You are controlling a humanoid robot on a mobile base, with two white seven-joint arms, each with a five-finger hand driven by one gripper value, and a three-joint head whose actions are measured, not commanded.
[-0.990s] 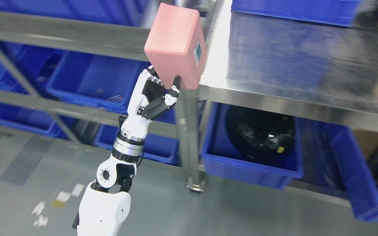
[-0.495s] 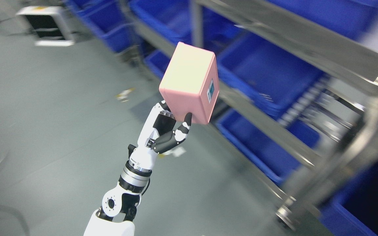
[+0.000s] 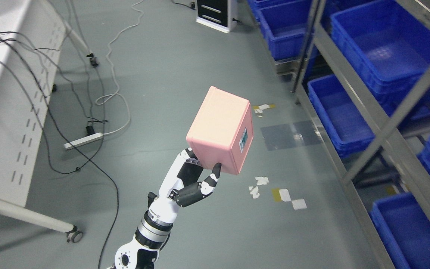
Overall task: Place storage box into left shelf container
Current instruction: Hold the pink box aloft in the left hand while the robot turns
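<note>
My left hand (image 3: 194,179) is shut on a pink storage box (image 3: 220,129) and holds it up in the air above the grey floor. The thumb (image 3: 213,175) presses the box's near lower edge. The box has a small label on its right face. The metal shelf (image 3: 383,116) with blue containers (image 3: 385,41) stands to the right of the box, apart from it. The right arm is out of view.
A white table (image 3: 9,108) with hanging black cables stands at the left. A white power strip (image 3: 83,140) and cords lie on the floor. A white-and-black unit (image 3: 215,13) stands at the top. Tape scraps (image 3: 286,194) mark the floor.
The whole picture has swung left: the camera turned away from the steel table and shelf toward open floor. The box stays held in my left hand throughout.
</note>
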